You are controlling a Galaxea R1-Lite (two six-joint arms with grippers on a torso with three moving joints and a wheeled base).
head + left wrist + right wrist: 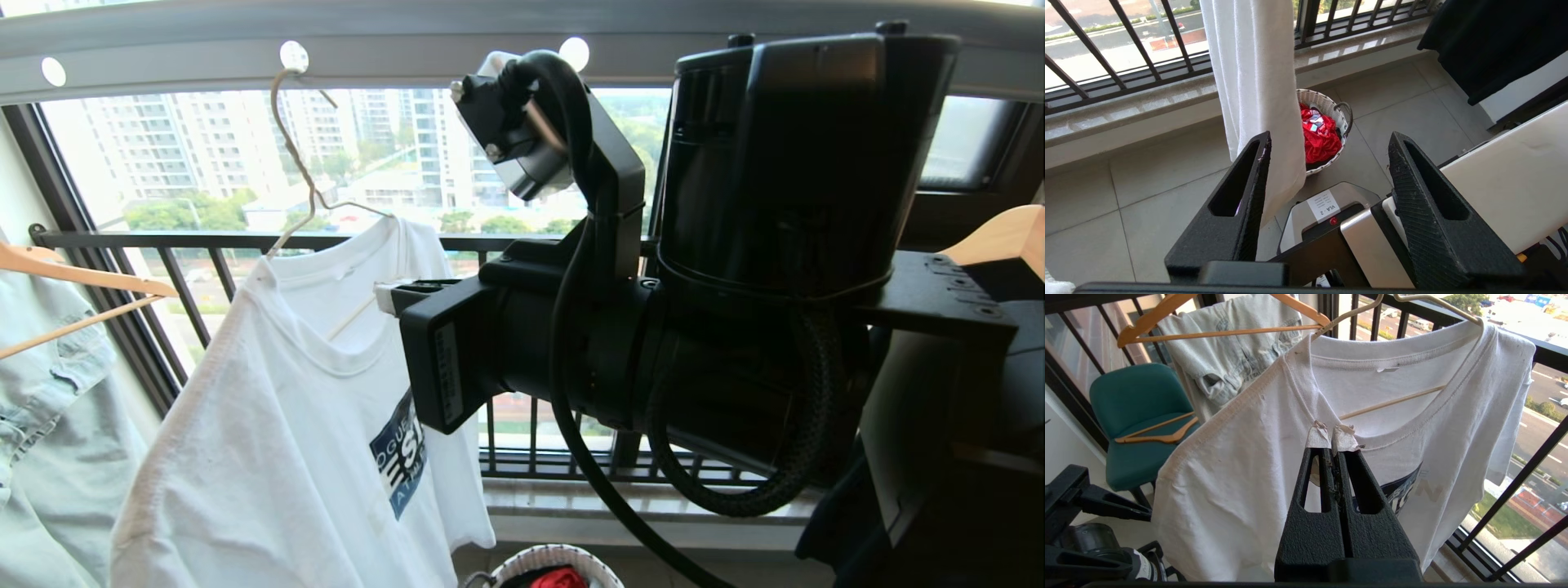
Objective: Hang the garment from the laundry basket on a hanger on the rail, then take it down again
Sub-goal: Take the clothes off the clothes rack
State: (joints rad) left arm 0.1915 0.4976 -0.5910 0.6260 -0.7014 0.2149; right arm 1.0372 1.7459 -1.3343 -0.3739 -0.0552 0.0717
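The garment [286,392], a white T-shirt with a dark blue chest print, hangs on the cream wire hanger [298,163]. The hanger's hook sits in a hole of the grey rail [408,41]. My right gripper [1331,437] is shut, its taped tips right at the front of the collar; I see no cloth between them. In the head view the right arm fills the middle and right, its gripper [390,296] pointing at the neckline. My left gripper [1331,134] is open and empty, lower down, with the garment [1257,61] hanging beside one finger. The laundry basket [1318,97] stands on the floor below.
A red cloth [1321,139] lies in the basket. A pale denim shirt [49,384] on a wooden hanger hangs to the left, a black shirt [1486,41] to the right. The black window guard [188,302] runs behind. A green chair [1139,416] holds a wooden hanger.
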